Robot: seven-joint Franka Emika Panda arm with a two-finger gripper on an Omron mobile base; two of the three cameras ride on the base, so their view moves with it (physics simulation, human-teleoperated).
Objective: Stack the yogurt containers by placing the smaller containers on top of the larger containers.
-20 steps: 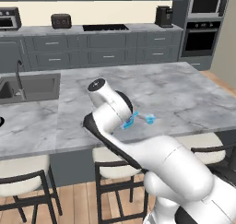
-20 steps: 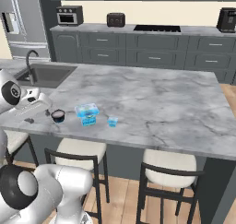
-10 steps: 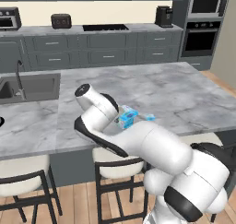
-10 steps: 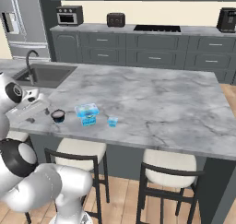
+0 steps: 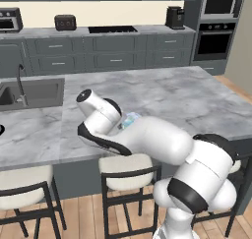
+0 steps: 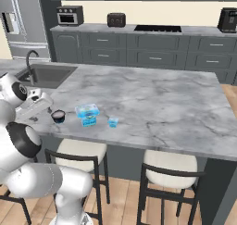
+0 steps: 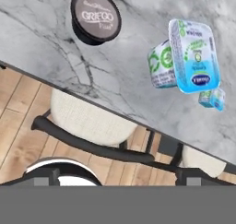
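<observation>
Hand (image 6: 38,100) wide, empty | dark cup (image 7: 95,16), boxy pack (image 7: 193,56), tiny cup (image 7: 213,98) unstacked

A glossy white robot arm (image 5: 147,139) of smooth, rounded plastic-looking shells is seen in the left base view. Its links are thick and tubular, swelling into bulbous housings at each joint. Black bands are set between the white segments: a wide dark ring (image 5: 184,196) circles the large lower joint, and a narrower black seam (image 5: 101,140) runs along the underside of the upper link. The upper end is closed by a round dark cap (image 5: 84,96) with a small light mark at its centre. In the right base view the same white shells are shown, with a black circular collar (image 6: 21,138) around a joint and a dark round face (image 6: 21,90) on the upper housing.
</observation>
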